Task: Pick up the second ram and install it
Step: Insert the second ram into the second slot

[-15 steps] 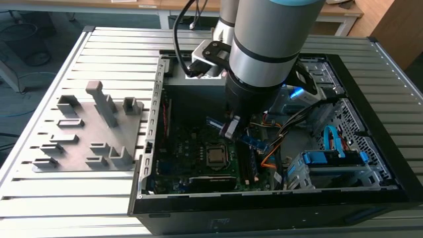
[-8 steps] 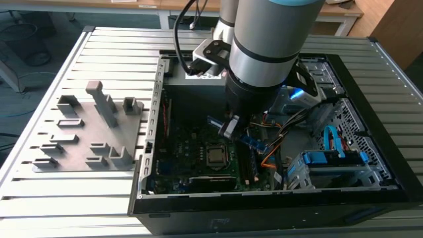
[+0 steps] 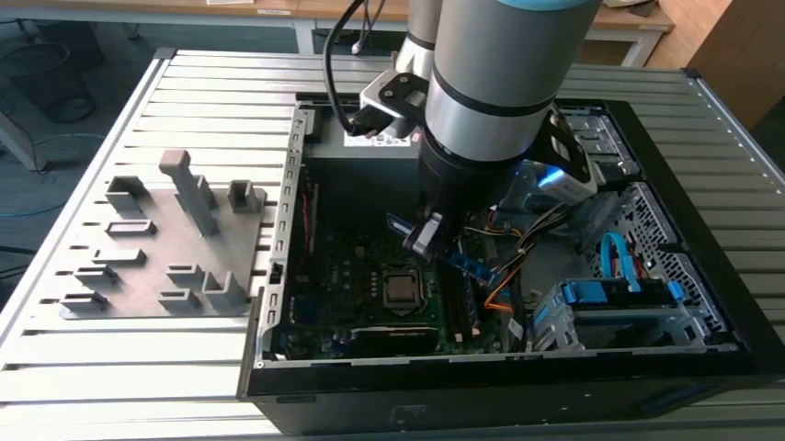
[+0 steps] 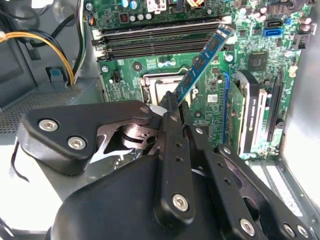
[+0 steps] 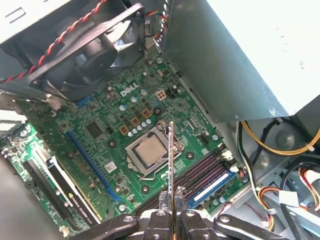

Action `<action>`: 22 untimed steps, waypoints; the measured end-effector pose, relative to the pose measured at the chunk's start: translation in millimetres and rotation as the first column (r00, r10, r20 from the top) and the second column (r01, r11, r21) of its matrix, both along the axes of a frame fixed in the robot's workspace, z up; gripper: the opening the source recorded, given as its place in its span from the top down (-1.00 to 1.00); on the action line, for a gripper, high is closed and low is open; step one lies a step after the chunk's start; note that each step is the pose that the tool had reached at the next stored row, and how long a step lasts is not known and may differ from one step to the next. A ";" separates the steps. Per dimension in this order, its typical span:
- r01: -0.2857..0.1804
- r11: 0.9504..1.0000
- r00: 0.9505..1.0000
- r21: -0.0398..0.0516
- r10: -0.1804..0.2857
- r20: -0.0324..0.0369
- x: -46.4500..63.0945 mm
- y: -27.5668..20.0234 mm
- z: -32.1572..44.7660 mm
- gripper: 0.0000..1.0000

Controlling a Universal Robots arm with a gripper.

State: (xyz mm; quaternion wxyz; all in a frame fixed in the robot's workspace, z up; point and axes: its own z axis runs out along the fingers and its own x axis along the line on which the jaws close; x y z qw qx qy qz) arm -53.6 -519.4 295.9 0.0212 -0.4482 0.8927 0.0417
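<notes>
1. Exterior view, nearest edge first: a ribbed grey table of metal slats [image 3: 135, 377] carries everything. The open black computer case [image 3: 491, 390] lies on its side on the table.
2. On the exterior view's left, just beside the case wall, lies a flat grey plastic fixture plate [image 3: 172, 243] with upright blocks.
3. Inside the case I see the green motherboard [image 3: 356, 276] with its square silver processor [image 3: 402, 287]. Blue plastic drive brackets [image 3: 620, 294] fill the exterior view's right.
4. The black two-finger gripper [image 3: 424, 241] hangs over the board. Its jaws are closed tight on the second ram [image 3: 476, 265], a long, narrow blue-green memory module.
5. In the second wrist view the gripper [image 4: 172, 102] pinches the second ram [image 4: 205, 55] partway along its length. The module slants up towards the long dark memory slots [image 4: 160, 40]. I cannot tell whether its far end touches them.
6. In the first wrist view the second ram [image 5: 171, 150] shows edge-on in the gripper [image 5: 171, 192], crossing the processor [image 5: 147, 152]. The memory slots [image 5: 205, 175] lie beside it, one of them showing blue.
7. Farthest off in the exterior view are light wooden desks [image 3: 245, 14] and a grey-blue floor [image 3: 37, 175].
8. Writing: the first wrist view shows a white logo [image 5: 129, 91] printed on the motherboard [image 5: 100, 125], and a card near the edge carries a lettered sticker [image 5: 75, 202]. I leave both unread.
</notes>
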 end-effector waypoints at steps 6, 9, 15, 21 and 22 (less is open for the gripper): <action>0.036 0.999 0.999 0.000 -0.036 0.000 0.0 0.0 -0.1 0.73; 0.053 0.999 0.999 0.000 -0.053 0.000 0.0 0.0 0.0 0.73; 0.086 0.996 0.996 0.000 -0.086 0.000 0.0 0.0 -0.1 0.73; 0.119 0.993 0.993 0.000 -0.119 0.000 0.0 0.0 -0.1 0.73; 0.124 0.992 0.992 0.000 -0.124 0.000 0.0 0.0 -0.1 0.73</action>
